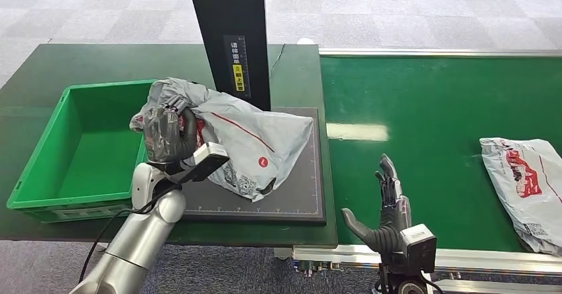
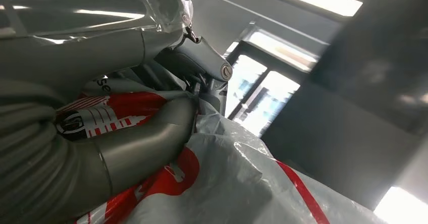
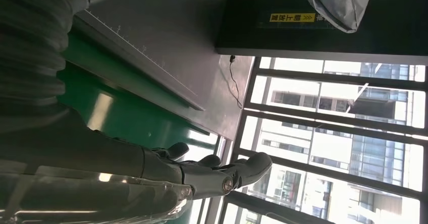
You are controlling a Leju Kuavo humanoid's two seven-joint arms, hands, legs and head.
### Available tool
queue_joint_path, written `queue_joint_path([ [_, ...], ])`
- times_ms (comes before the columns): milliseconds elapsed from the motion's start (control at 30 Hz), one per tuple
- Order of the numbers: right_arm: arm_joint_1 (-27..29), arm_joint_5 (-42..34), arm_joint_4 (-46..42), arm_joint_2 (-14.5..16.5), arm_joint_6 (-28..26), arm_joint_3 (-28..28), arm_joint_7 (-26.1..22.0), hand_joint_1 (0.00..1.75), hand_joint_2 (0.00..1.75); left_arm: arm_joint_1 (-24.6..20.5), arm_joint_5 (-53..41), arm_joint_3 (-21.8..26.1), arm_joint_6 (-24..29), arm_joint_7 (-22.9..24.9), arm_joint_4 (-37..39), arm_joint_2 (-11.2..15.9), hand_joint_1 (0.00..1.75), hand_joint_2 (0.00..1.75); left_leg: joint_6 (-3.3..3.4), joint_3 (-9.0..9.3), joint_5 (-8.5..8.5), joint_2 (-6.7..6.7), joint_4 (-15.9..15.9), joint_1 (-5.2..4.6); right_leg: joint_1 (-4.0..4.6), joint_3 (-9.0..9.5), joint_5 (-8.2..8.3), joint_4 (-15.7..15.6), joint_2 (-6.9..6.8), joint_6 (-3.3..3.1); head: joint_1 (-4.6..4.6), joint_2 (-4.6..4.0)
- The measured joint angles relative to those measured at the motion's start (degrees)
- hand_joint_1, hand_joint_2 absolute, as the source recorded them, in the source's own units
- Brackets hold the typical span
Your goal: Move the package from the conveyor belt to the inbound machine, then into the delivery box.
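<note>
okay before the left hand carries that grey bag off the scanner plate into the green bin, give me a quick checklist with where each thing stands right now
1. Grip: the left hand grips the bunched end of the grey plastic mailer bag with red print; the left wrist view shows fingers wrapped over it. Ok.
2. Bag clear of the plate: it is held up in the air above the dark flat scanner plate. Ok.
3. Black upright scanner post right behind the bag: snagging, cannot tell.
4. Green plastic delivery crate: open, and what shows of its inside is bare. Ok.
5. Right hand: open above the green conveyor belt, away from the path. Ok.
6. Second grey mailer bag waits on the belt. Ok.
</note>
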Motion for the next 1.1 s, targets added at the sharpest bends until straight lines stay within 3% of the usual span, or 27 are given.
queue_joint_path([
  [200,0.38,0.15,-0.91,0.00,0.30,-0.10,0.86,0.00,1.75,-1.62,-1.57,6.50,-1.52,6.41,4.91,1.53,1.75,1.75,-0.01,0.00,0.01,0.04,0.00,0.00,0.01,-0.03,0.00,0.00,0.04,0.00,0.00,0.00],
  [500,0.24,0.35,-0.93,0.01,0.52,-0.07,1.25,0.00,1.75,-4.77,-1.70,12.41,-1.48,8.85,14.70,2.49,1.75,1.75,-0.01,-0.04,0.01,0.05,0.00,0.00,0.01,-0.05,0.00,0.01,0.07,0.00,0.00,0.00],
  [700,-0.99,0.27,-0.65,0.00,1.19,0.36,2.07,0.00,1.75,-7.02,-0.37,16.19,-0.49,7.36,22.01,3.57,1.75,1.75,-0.01,-0.03,0.01,0.04,-0.01,0.01,0.02,-0.06,0.00,0.02,0.07,-0.01,0.00,0.00],
  [733,-1.12,0.24,-0.55,0.00,1.23,0.47,2.13,0.00,1.75,-7.09,-0.22,16.69,-0.29,6.99,22.73,3.70,1.72,1.75,-0.01,-0.03,0.02,0.04,-0.01,0.01,0.02,-0.05,0.00,0.02,0.07,-0.01,0.00,0.00],
  [867,-1.43,0.05,-0.10,0.00,1.25,0.99,2.28,0.00,1.75,-6.95,-0.24,18.59,0.30,5.31,23.89,4.00,1.27,1.75,-0.01,-0.04,0.02,0.04,-0.01,0.02,0.02,-0.04,0.00,0.02,0.07,-0.01,0.01,0.00],
  [933,-1.43,-0.02,0.08,0.00,1.25,1.22,2.29,0.00,1.75,-6.38,-1.63,20.03,0.45,4.24,23.27,3.90,1.14,1.75,-0.01,-0.03,0.01,0.06,-0.01,0.01,0.02,-0.04,0.00,0.02,0.08,-0.01,0.00,0.00],
  [1033,-1.44,-0.04,0.31,0.01,1.25,1.58,2.29,0.00,1.75,-5.13,-4.43,22.78,0.54,2.77,21.26,3.40,1.00,1.75,-0.01,-0.03,0.01,0.06,-0.01,0.01,0.02,-0.06,0.00,0.02,0.09,-0.01,0.00,0.00],
  [1100,-1.46,-0.04,0.47,0.02,1.25,1.75,2.29,0.00,1.75,-4.33,-6.02,25.06,0.54,0.46,19.64,2.73,1.05,1.75,-0.01,-0.04,0.01,0.06,-0.01,0.01,0.02,-0.06,0.00,0.02,0.08,-0.01,0.00,0.00],
])
